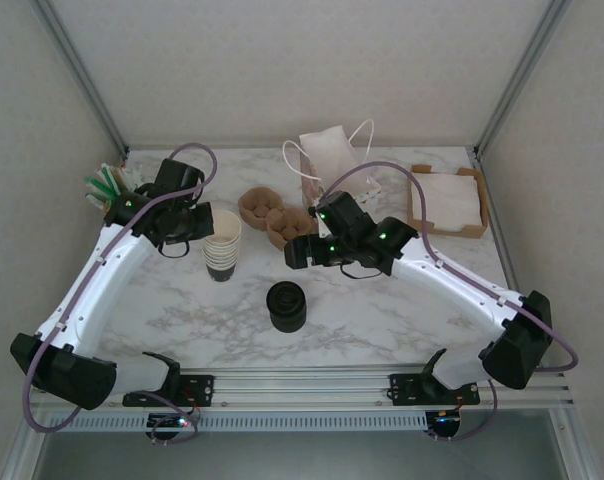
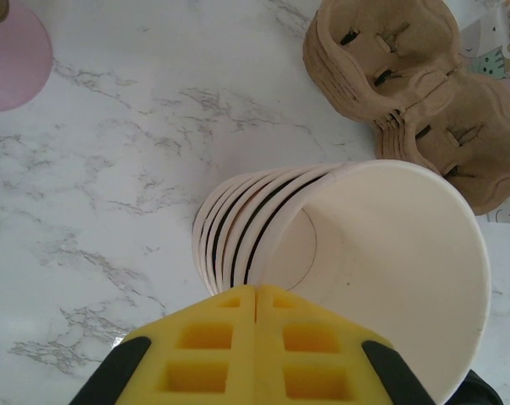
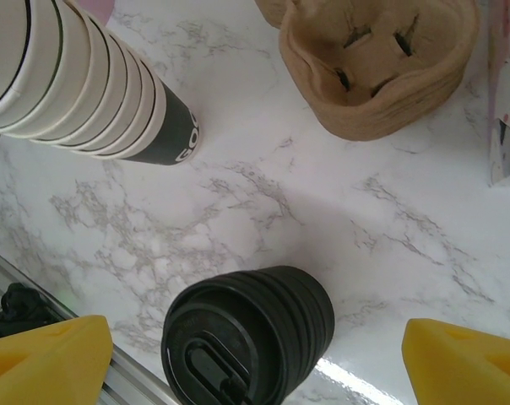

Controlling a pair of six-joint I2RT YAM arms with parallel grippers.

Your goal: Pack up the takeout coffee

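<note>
**Step:** I judged the job to be at the making-up stage. The takeout coffee was not yet put together, and its parts stood apart on the counter (image 1: 402, 305).

**Cup stack** (image 1: 222, 245): cream, lidless, left of centre; the bottom cup was dark.

**Lid stack** (image 1: 286, 305): black, at centre, nearer than the cups.

**Left gripper** (image 2: 255, 297): fingers pressed shut at the top cup's rim. I could not tell whether they pinched its wall.

**Right gripper** (image 3: 255, 359): spread wide, holding nothing, poised over the lid stack.

**Pulp carriers** (image 1: 272, 215) and **paper bag** (image 1: 330, 155): on the far side of centre.

**Next, in my judgement:** free one cup from the stack, then close squarely on the top lid alone.

**Writing:** white letters on the dark cup, seemingly "GO", with the rest turned away.
</note>
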